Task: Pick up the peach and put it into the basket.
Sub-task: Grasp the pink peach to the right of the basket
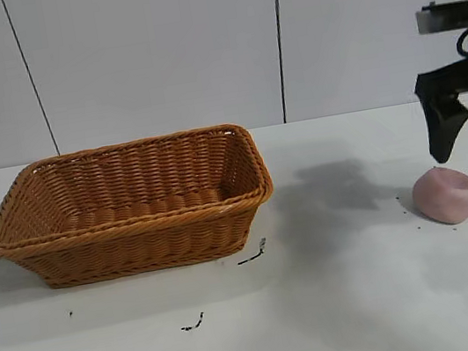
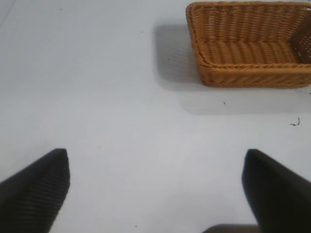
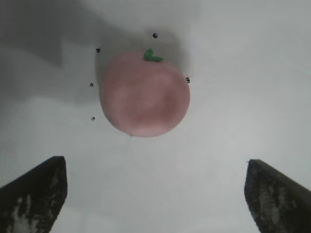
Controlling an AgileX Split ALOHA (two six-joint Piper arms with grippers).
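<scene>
Peach (image 1: 446,194) on table, just below right gripper (image 1: 442,129)

White tabletop (image 1: 343,301), few dark specks (image 1: 193,323); pale panelled wall (image 1: 153,55), dark vertical seams.

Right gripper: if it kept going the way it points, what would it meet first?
Probably the peach: the open right gripper points steeply down just above it. Depth is unclear, so it may meet the table beside it.

Large orange-brown woven wicker basket (image 1: 127,206) sitting left on the white table (image 1: 343,301). Small pale pink rounded peach (image 1: 446,194) far right, well apart. Right gripper (image 1: 446,151) just above peach, not touching.
</scene>
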